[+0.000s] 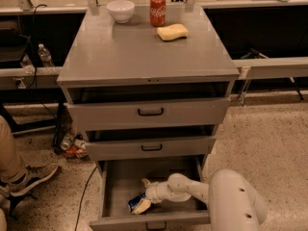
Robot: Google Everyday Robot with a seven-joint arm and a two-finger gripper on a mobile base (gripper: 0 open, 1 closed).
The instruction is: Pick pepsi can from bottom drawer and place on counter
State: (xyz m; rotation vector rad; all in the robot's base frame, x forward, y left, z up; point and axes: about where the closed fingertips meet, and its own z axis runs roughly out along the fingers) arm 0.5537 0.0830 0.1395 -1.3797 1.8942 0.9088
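Note:
The bottom drawer (108, 196) is pulled open below two shallower drawers. The pepsi can (134, 203), blue, lies on its side on the drawer floor near the front. My gripper (143, 195) reaches into the drawer from the right, its pale fingers around the can's right end, one finger above and one below it. My white arm (231, 201) comes in from the lower right. The counter (144, 52) is the grey top of the cabinet above.
On the counter stand a white bowl (120, 9), a red Coca-Cola can (157, 9) and a yellow sponge (172, 32) at the back. A person's leg and shoe (24, 177) are at the left. Bottles lie on the floor left of the cabinet.

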